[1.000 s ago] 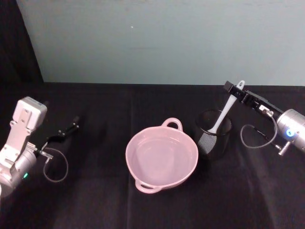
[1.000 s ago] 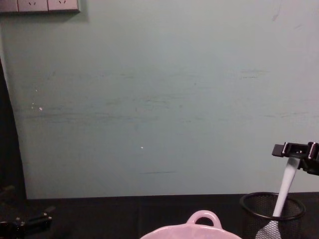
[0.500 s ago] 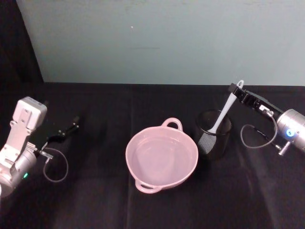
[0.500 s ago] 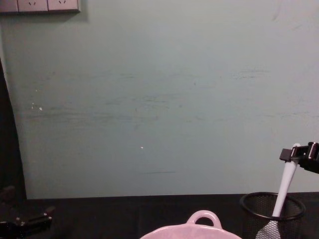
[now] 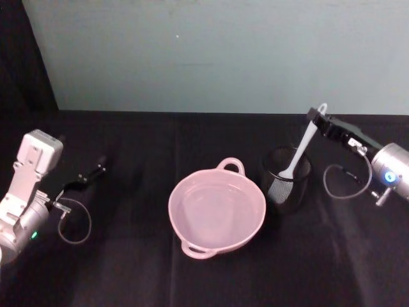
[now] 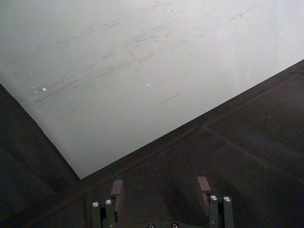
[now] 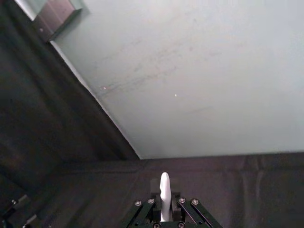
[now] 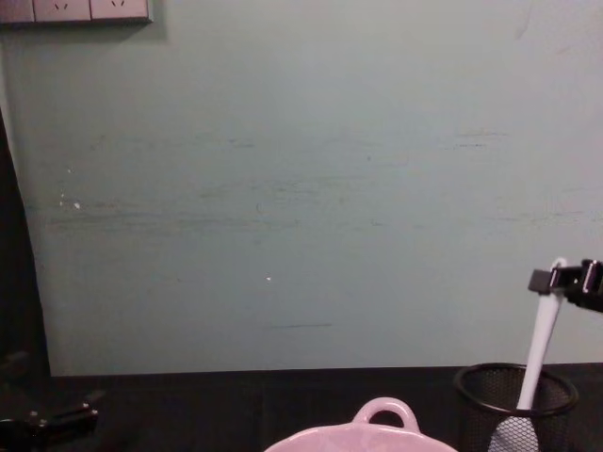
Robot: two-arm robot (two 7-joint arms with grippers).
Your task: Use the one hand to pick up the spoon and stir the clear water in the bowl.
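Head view: my right gripper [image 5: 314, 116] is clamped on the spoon [image 5: 300, 148] near its loop end. The spoon stands steep, blade down in the mesh cup [image 5: 281, 192], beside the bowl [image 5: 171, 206] toward the table's [image 5: 128, 268] right edge. My left gripper [image 5: 99, 167] sits spread wide near the left edge.

We find no word, number or brand mark that we can read. The small white label [image 5: 356, 148] on the right gripper [image 5: 314, 116] is too small for us to make out. The spoon [image 5: 301, 147], the bowl [image 5: 185, 192] and the pale wall plates [image 8: 73, 9] at the upper left of the chest view show us no legible print.
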